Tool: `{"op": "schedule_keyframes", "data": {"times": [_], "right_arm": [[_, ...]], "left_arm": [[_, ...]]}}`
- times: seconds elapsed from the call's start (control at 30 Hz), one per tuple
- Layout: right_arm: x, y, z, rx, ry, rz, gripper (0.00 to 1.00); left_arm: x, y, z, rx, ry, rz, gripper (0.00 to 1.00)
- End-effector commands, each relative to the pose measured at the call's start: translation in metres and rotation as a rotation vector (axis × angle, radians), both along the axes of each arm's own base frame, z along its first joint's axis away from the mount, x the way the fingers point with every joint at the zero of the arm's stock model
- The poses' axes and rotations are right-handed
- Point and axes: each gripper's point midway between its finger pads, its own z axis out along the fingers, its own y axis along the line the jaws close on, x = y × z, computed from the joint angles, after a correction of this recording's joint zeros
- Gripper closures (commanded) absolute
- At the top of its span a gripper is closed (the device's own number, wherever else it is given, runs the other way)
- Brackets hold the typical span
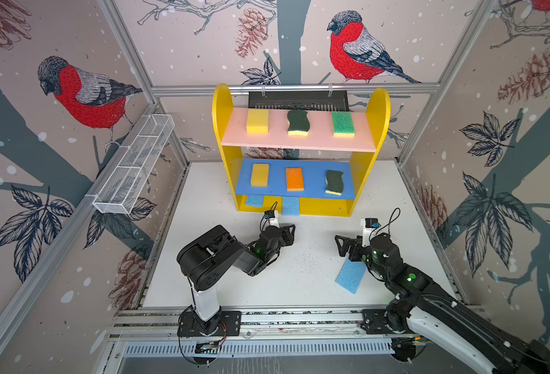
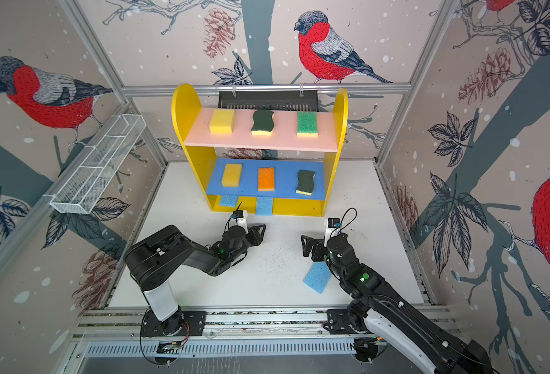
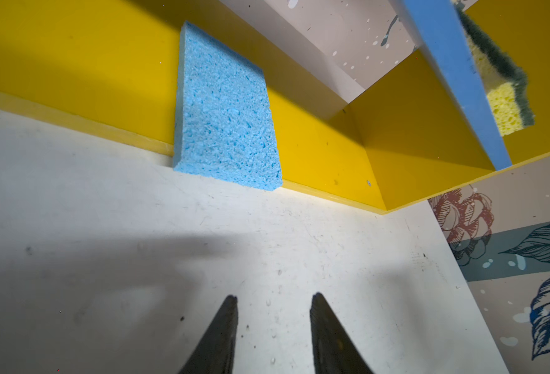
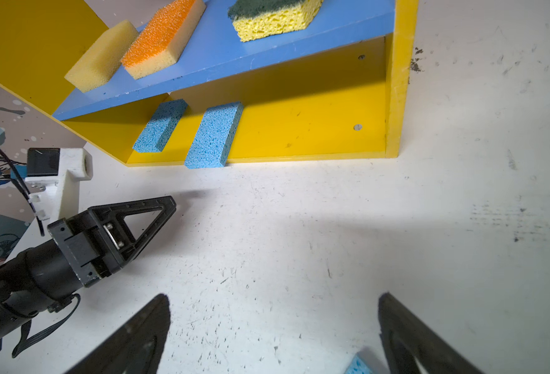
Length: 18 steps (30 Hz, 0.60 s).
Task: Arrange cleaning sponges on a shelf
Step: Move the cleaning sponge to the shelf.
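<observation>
The right gripper (image 1: 340, 246) gapes empty over the flat light-blue rectangular sponge (image 1: 349, 277) on the white table (image 1: 299, 278), probably light and squashy, best pinched across its narrow width; left gripper (image 1: 292, 234) parted, empty.

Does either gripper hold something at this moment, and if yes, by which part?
Nothing is held. The left gripper and the right gripper both have empty, parted jaws.

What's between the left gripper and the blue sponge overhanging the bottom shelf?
Nothing: the left wrist view shows only bare table between the left gripper and the blue sponge.
</observation>
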Motion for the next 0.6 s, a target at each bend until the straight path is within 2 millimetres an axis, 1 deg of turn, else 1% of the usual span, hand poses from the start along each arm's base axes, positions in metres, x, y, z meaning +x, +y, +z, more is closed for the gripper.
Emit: {"op": "schedule_keyframes", "data": {"times": [0.0,0.2,0.43,0.53,0.57], "right_arm": [[0.004,0.0,0.007,0.004,-0.041,-0.005,0.0],[0.004,-0.001,0.005,0.002,-0.039,-0.008,0.0],[0.003,-0.002,0.001,0.001,-0.034,-0.009,0.01],[0.004,-0.002,0.0,0.001,-0.034,-0.011,0.0],[0.003,-0.002,-0.001,0.001,-0.032,-0.011,0.01]], "left_arm": [[0.001,0.003,-0.011,0.061,0.013,0.0,0.61],[0.003,0.003,-0.021,0.099,0.025,-0.001,0.62],[0.005,0.002,-0.026,0.116,0.024,-0.007,0.64],[0.006,0.002,-0.032,0.134,0.031,-0.005,0.66],[0.006,0.002,-0.032,0.135,0.031,-0.005,0.69]]}}
